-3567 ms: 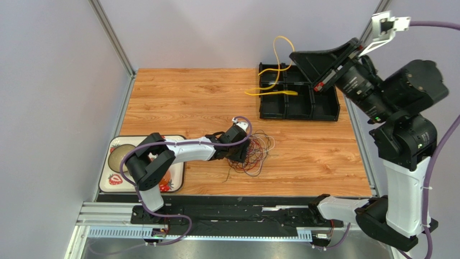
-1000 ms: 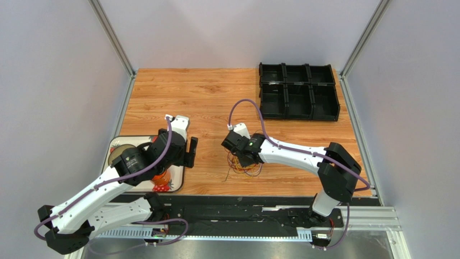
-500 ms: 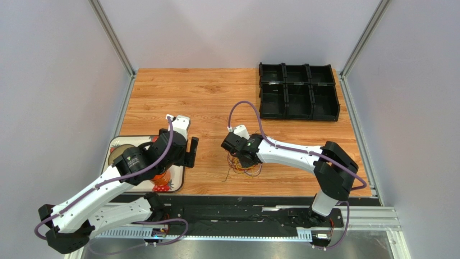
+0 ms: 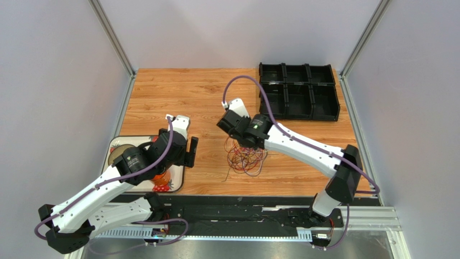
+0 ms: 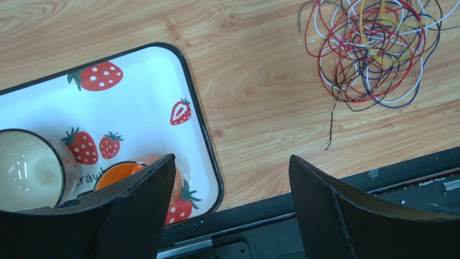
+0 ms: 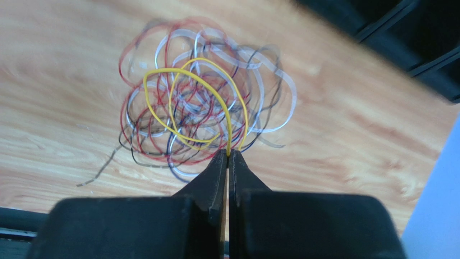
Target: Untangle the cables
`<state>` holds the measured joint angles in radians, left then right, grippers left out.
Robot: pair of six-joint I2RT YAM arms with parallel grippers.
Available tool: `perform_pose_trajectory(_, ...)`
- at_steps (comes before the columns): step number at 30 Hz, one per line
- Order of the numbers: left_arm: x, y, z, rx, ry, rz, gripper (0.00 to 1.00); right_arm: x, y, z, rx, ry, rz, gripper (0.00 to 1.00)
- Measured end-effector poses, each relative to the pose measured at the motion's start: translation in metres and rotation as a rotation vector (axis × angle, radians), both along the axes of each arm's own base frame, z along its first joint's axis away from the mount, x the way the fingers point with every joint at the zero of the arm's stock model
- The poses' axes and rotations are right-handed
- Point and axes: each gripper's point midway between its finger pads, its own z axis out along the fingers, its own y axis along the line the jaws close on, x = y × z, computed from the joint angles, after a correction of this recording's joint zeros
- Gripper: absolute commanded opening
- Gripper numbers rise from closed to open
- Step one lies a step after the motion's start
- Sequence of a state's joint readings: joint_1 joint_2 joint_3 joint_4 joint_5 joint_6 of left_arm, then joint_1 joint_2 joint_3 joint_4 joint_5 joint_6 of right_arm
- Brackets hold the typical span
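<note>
The cables (image 4: 245, 158) lie as a tangle of thin red, white, blue, yellow and dark loops on the wooden table, mid-front. My right gripper (image 4: 244, 143) hangs well above the tangle's far edge. In the right wrist view it (image 6: 228, 156) is shut on a yellow cable (image 6: 229, 135), whose two loops arch up over the tangle (image 6: 194, 118). My left gripper (image 4: 191, 151) is open and empty, left of the cables, over the right edge of the strawberry tray. In the left wrist view its jaws (image 5: 232, 205) stand wide apart and the tangle (image 5: 372, 48) shows at top right.
A white strawberry-print tray (image 4: 176, 186) at the front left holds a bowl (image 4: 120, 156) and an orange cup (image 5: 116, 175). A black compartment tray (image 4: 298, 90) stands at the back right. The table's front edge runs along a black rail (image 4: 243, 202).
My right gripper has moved down with the yellow cable pinched, bringing it over the tangle. The left arm has moved up and left, away from the tangle.
</note>
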<state>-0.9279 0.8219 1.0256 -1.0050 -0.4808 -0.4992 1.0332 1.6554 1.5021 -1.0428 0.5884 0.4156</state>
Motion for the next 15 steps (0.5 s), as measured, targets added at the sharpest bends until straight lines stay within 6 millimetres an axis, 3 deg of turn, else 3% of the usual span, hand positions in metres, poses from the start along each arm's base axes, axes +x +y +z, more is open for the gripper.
perform_pose_trajectory(5, 0.000, 0.001, 0.001, -0.006, -0.005, 0.001, 0.85, 0.020, -0.013, 0.088, 0.071, -0.190, -0.017, 0.00)
perform_pose_trajectory(7, -0.001, 0.002, 0.003, -0.009, -0.010, 0.004, 0.85, 0.025, -0.023, 0.111, 0.086, -0.241, -0.033, 0.00)
perform_pose_trajectory(15, -0.005, 0.012, 0.011, -0.037, -0.042, 0.016, 0.86, 0.062, -0.060, 0.163, 0.113, -0.348, -0.121, 0.00)
